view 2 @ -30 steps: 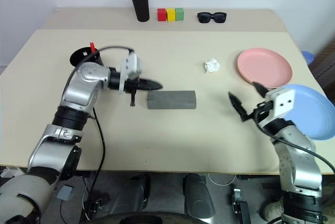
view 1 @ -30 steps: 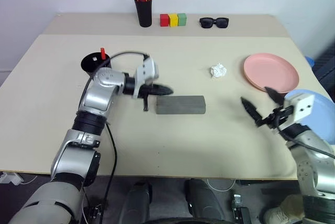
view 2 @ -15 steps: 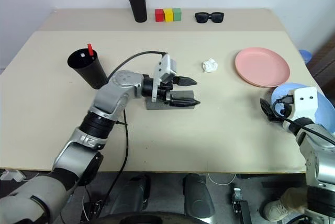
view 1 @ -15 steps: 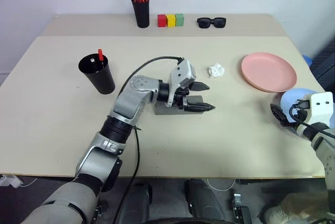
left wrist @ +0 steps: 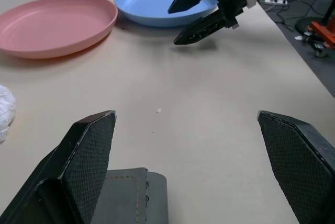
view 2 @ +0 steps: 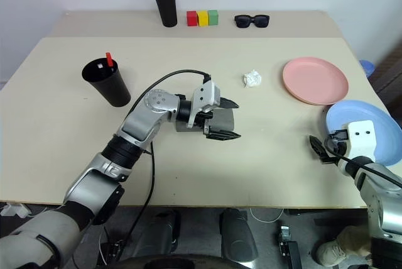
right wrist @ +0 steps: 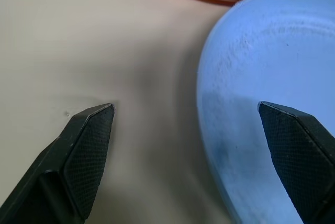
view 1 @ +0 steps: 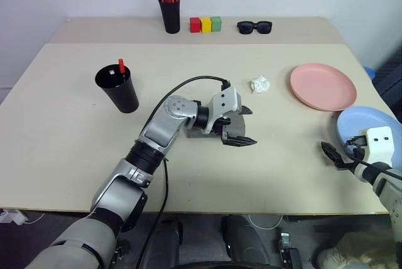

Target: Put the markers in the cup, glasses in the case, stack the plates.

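Note:
The black cup (view 1: 117, 88) stands at the left, with a red-capped marker (view 1: 120, 66) upright in it and a pale bit beside it inside. The grey case (view 1: 195, 132) lies shut at the table's middle. My left gripper (view 1: 246, 126) hovers open over its right end, jaws wide and empty. The glasses are at the back of the table. The pink plate (view 1: 322, 85) rests at the right, and the blue plate (view 1: 366, 122) sits nearer, by the table's right edge. My right gripper (right wrist: 186, 110) is open, its fingers straddling the blue plate's near-left rim.
At the back stand a black pen holder (view 1: 171, 12) with orange-red pens, three coloured blocks (view 1: 206, 24) and black sunglasses (view 1: 255, 27). A crumpled white paper (view 1: 260, 84) lies between the case and the pink plate.
My left gripper moved from the case's left end to its right end and opened. My right gripper sank and drew back to the blue plate's rim.

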### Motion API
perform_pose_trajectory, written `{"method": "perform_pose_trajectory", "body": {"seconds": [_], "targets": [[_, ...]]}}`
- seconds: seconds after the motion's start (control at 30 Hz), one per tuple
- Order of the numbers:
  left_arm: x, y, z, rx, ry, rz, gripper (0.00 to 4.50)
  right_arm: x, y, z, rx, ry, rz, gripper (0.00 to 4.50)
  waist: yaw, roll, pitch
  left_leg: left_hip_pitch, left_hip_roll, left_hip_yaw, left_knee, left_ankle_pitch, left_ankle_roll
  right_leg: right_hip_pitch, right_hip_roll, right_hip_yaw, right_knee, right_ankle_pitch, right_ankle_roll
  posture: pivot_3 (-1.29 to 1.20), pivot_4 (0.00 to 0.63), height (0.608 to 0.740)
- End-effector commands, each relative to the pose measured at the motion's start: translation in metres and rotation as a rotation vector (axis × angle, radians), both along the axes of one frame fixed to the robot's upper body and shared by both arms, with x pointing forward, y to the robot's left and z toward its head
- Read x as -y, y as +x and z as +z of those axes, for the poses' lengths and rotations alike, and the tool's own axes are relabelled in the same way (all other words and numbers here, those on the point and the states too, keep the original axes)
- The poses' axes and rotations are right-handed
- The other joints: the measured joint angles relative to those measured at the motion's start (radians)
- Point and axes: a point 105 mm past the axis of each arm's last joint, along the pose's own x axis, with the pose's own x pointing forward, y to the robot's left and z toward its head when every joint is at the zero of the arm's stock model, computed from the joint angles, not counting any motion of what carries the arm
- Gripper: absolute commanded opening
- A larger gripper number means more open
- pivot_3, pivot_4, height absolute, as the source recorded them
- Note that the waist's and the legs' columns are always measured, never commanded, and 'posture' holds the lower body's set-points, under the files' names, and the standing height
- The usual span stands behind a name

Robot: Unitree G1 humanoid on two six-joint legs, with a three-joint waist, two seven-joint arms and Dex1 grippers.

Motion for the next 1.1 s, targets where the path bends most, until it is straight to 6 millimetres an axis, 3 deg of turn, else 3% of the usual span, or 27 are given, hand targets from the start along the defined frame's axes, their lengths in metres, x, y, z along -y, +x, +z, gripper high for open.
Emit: {"method": "perform_pose_trajectory", "body": {"seconds": [0.03, 0.1, 0.3, 0.43, 0.57, 0.67, 0.77, 0.9, 1.1], "targets": [[0.003, -0.005, 0.009, 0.028, -0.024, -0.029, 4.5, 0.01, 0.0, 0.001, 0.026, -0.003, -0.058, 3.95, 0.0, 0.0, 0.0, 0.0, 0.0, 0.0, 0.0, 0.0, 0.0, 0.0, 0.0, 0.0, 0.0, 0.0, 0.0, 0.0, 0.15, 0.74], [0.002, -0.005, 0.009, 0.029, -0.024, -0.03, 4.5, 0.011, 0.001, -0.001, 0.028, 0.008, -0.067, 3.18, 0.0, 0.0, 0.0, 0.0, 0.0, 0.0, 0.0, 0.0, 0.0, 0.0, 0.0, 0.0, 0.0, 0.0, 0.0, 0.0, 0.15, 0.74], [0.0, -0.004, 0.009, 0.026, -0.022, -0.016, 4.5, 0.017, 0.005, -0.003, 0.038, -0.034, -0.118, 0.05, 0.0, 0.0, 0.0, 0.0, 0.0, 0.0, 0.0, 0.0, 0.0, 0.0, 0.0, 0.0, 0.0, 0.0, 0.0, 0.0, 0.15, 0.74], [0.0, -0.002, 0.009, 0.023, -0.029, -0.001, 4.5, 0.033, 0.009, 0.008, 0.083, -0.18, -0.206, 0.05, 0.005, 0.0, 0.0, 0.0, 0.0, 0.0, 0.0, 0.0, 0.0, 0.001, 0.0, 0.0, 0.0, 0.0, 0.0, 0.0, 0.15, 0.74], [0.0, -0.002, 0.009, 0.023, -0.038, 0.011, 4.5, 0.041, 0.019, 0.034, 0.194, -0.288, -0.258, 0.05, 0.002, 0.0, 0.0, 0.0, 0.0, 0.0, 0.0, 0.0, 0.0, 0.0, 0.0, 0.0, 0.0, 0.0, 0.0, 0.0, 0.15, 0.74], [0.0, -0.001, 0.01, 0.023, -0.046, 0.022, 4.5, 0.029, 0.04, 0.06, 0.302, -0.326, -0.208, 0.05, -0.006, 0.001, 0.0, 0.0, 0.0, 0.0, 0.0, 0.0, 0.0, 0.0, 0.0, 0.0, 0.0, 0.0, 0.0, 0.0, 0.15, 0.74], [0.0, 0.0, 0.01, 0.023, -0.05, 0.032, 4.5, 0.018, 0.059, 0.07, 0.344, -0.341, -0.145, 0.05, -0.006, 0.001, -0.001, 0.001, 0.0, 0.001, 0.0, 0.0, 0.0, 0.0, 0.0, 0.001, 0.0, 0.0, 0.0, 0.0, 0.15, 0.74], [-0.002, 0.0, 0.01, 0.026, -0.051, 0.05, 4.5, -0.008, 0.097, 0.076, 0.357, -0.355, -0.004, 0.05, -0.005, 0.001, 0.0, 0.001, 0.0, 0.001, 0.0, 0.0, 0.0, 0.0, 0.0, 0.001, 0.0, 0.0, 0.0, 0.0, 0.15, 0.74], [-0.01, 0.004, 0.01, 0.03, -0.052, 0.105, 4.5, -0.035, 0.136, 0.072, 0.323, -0.376, 0.149, 0.05, -0.003, 0.001, 0.0, 0.0, 0.0, 0.001, -0.001, 0.0, 0.0, -0.001, 0.0, 0.001, 0.0, 0.0, 0.0, 0.0, 0.15, 0.74]]}}
